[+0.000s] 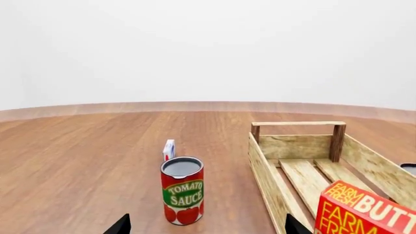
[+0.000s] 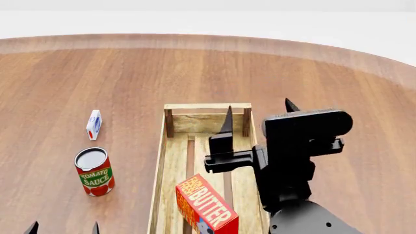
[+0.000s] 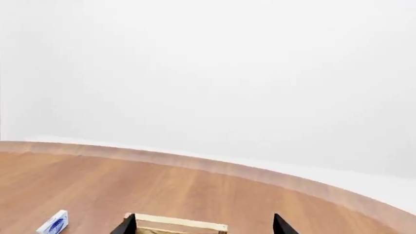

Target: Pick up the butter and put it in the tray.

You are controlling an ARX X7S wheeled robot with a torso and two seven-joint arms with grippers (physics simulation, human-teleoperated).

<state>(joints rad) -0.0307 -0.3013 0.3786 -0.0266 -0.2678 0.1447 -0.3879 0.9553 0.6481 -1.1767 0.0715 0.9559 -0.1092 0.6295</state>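
Note:
The butter [image 2: 206, 204], a red and orange box with white lettering, rests inside the near end of the tray [image 2: 161, 165], a long light wooden crate. In the left wrist view the butter [image 1: 364, 209] shows in the tray [image 1: 266, 168]. My right gripper [image 2: 258, 114] hangs open above the tray's far half, holding nothing. In its own view the right gripper [image 3: 204, 226] spans the tray's far handle bar [image 3: 179, 223]. My left gripper [image 2: 64, 228] is open and empty near the table's front, left of the tray. From the left wrist camera, the left gripper [image 1: 206, 228] faces a can.
A tomato sauce can [image 2: 95, 171] stands left of the tray, also seen as the can [image 1: 182, 190] just ahead of my left fingertips. A small white carton [image 2: 93, 124] stands behind it. The round wooden table's edge [image 2: 364, 53] curves at the back.

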